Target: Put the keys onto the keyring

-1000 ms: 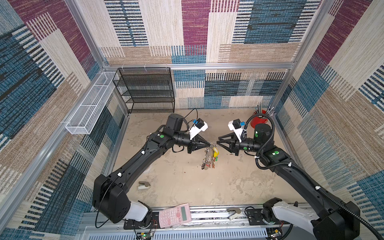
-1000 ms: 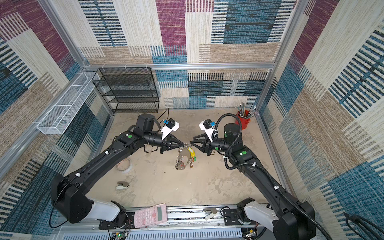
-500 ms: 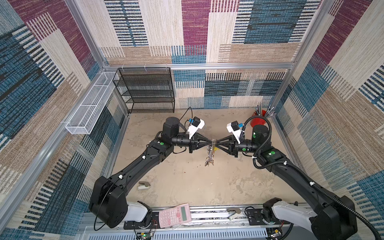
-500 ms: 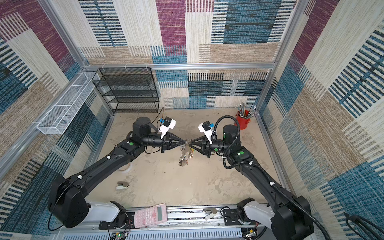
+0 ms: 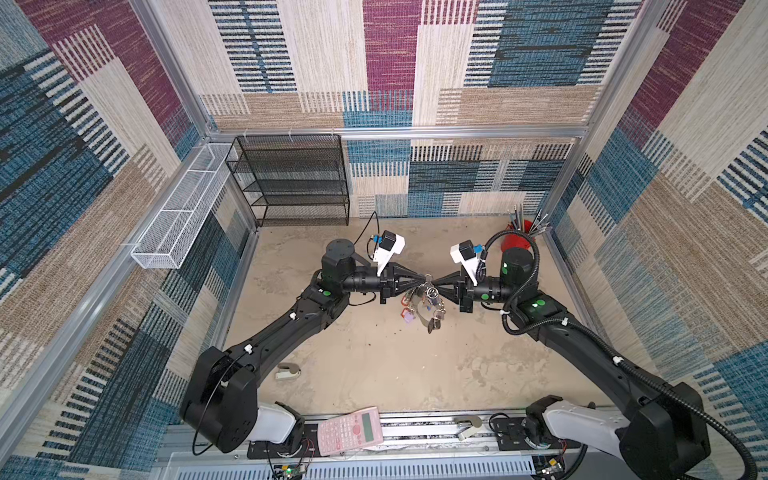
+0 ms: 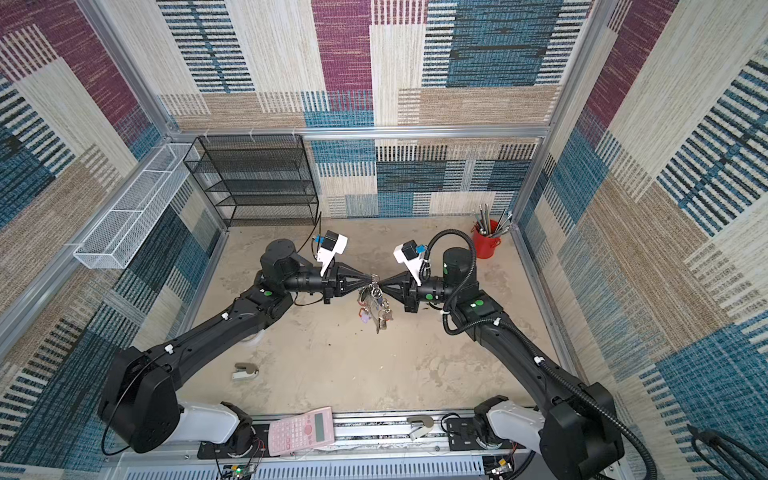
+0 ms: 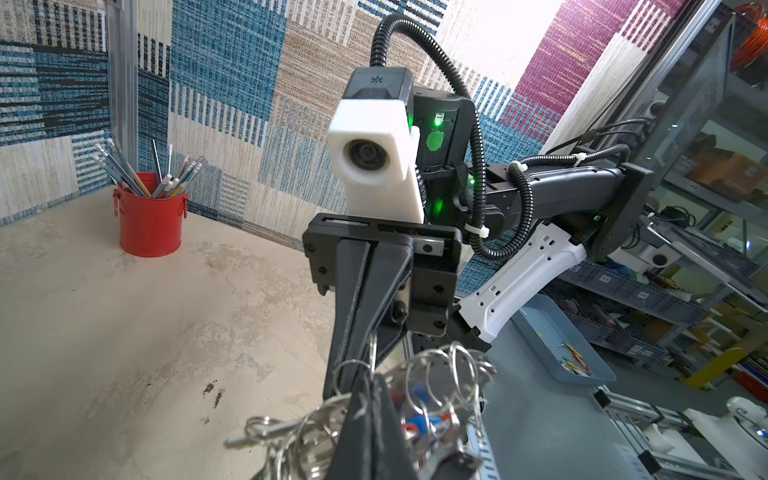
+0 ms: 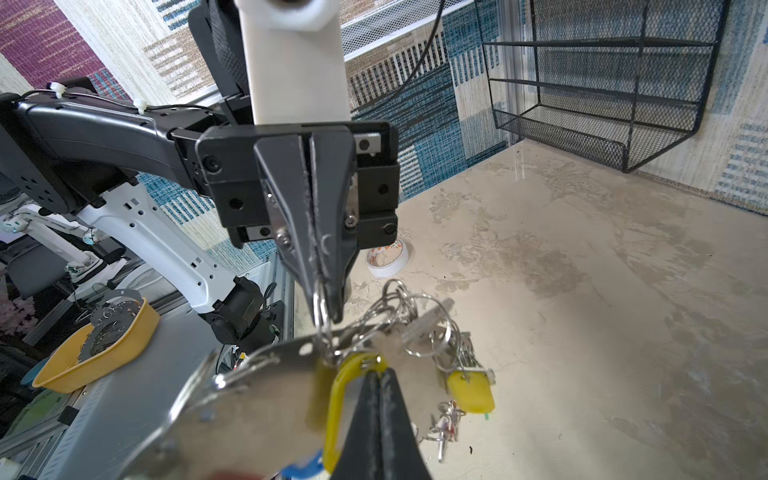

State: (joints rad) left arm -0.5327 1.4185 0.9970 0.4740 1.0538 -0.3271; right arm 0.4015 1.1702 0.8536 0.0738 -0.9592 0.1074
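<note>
Both arms meet nose to nose a bit below the middle of the frame in both top views: the left gripper [image 5: 424, 277] comes in from the left, the right gripper [image 5: 436, 286] from the right, and the tips nearly touch. The keyring [image 5: 423, 319] dangles right under that meeting point, clear of the table [image 5: 395, 374], with a purple tag [image 5: 409, 318] and a mess of little rings hanging off it. In the right wrist view the left gripper's jaws are pinched tight on one small silver ring [image 8: 320, 309] threaded onto the flat grey part of the keyring, so the whole bunch hangs from that pinch. The right gripper's fingers [image 8: 361, 432] are pressed flat together too, tips right up against a yellow loop-shaped tag [image 8: 338, 386] — honestly can't tell whether they've nipped anything. The keys [image 8: 467, 361] and their solid yellow tag [image 8: 469, 392] hang in the same cluster just beside those fingers, hooked in through a few silver rings, though I can't make out which ring joins what. Around the edges of the top views there's a red pencil cup [image 6: 485, 243] right of centre by the back wall, a black wire shelf [image 5: 291, 183] upper left of centre, a white mesh basket [image 5: 178, 212] on the left wall and a pink calculator [image 5: 350, 428] at the bottom edge. There's also a tape roll [image 8: 388, 259] lying on the table.
</note>
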